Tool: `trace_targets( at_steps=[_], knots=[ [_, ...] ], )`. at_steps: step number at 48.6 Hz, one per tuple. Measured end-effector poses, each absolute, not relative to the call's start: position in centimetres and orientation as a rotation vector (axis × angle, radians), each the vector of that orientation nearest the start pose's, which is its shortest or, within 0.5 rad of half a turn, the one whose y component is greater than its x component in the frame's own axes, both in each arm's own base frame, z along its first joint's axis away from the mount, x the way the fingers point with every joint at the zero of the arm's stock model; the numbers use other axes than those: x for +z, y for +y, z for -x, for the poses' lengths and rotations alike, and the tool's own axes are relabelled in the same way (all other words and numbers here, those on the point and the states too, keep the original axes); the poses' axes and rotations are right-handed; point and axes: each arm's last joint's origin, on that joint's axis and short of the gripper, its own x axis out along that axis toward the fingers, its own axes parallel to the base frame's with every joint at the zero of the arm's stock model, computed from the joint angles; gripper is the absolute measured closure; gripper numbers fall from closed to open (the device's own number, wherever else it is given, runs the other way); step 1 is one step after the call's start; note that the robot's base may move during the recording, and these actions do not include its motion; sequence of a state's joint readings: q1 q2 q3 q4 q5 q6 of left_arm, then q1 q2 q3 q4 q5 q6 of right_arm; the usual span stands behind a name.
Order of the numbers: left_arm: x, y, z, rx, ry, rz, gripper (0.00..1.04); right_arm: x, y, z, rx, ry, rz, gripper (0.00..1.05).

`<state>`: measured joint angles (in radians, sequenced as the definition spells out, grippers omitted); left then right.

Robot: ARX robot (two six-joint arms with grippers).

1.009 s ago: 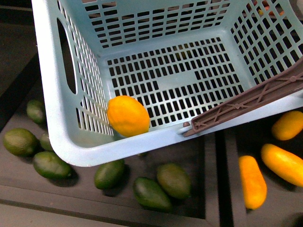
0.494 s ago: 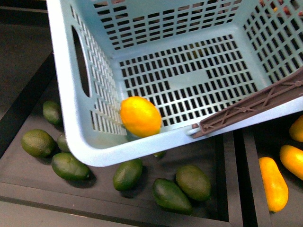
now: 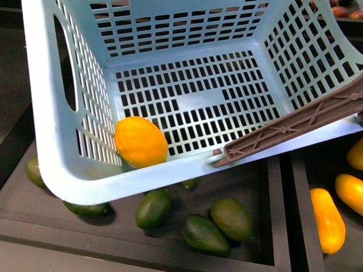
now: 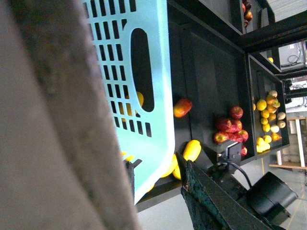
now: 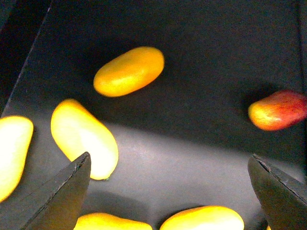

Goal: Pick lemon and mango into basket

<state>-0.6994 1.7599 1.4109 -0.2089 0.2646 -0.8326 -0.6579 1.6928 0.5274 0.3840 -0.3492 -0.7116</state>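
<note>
A dark shelf tray (image 3: pixel 68 238), split into compartments, lies under the turquoise basket (image 3: pixel 113 190), which fills the upper front view. One lemon (image 3: pixel 140 141) sits inside it at the floor's 7 o'clock corner, against the near wall. Its long axis runs from 10 to 4 o'clock. Six avocados (image 3: pixel 231 218) show below the rim, some half hidden.

Three mangoes (image 3: pixel 328 220) lie at 4 o'clock in the neighbouring compartment, and the nearest points roughly 11 to 5. The right wrist view counts five yellow mangoes and one red-blushed fruit (image 5: pixel 278 110). The right gripper (image 5: pixel 169 158) hangs above them, fingers spread wide and empty.

A grey blur covers much of the left wrist view, so I cannot tell how the left gripper (image 4: pixel 156 177) is set.
</note>
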Motion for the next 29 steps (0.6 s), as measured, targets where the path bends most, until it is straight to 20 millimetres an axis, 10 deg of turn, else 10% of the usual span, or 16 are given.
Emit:
trace_targets(
  at_steps=[29],
  knots=[
    [28.5,-26.4,-30.2,-0.641,0.913,0.620,0.74,-2.2,-12.3,-26.7,0.305,1.003,0.532,0.09]
  ],
)
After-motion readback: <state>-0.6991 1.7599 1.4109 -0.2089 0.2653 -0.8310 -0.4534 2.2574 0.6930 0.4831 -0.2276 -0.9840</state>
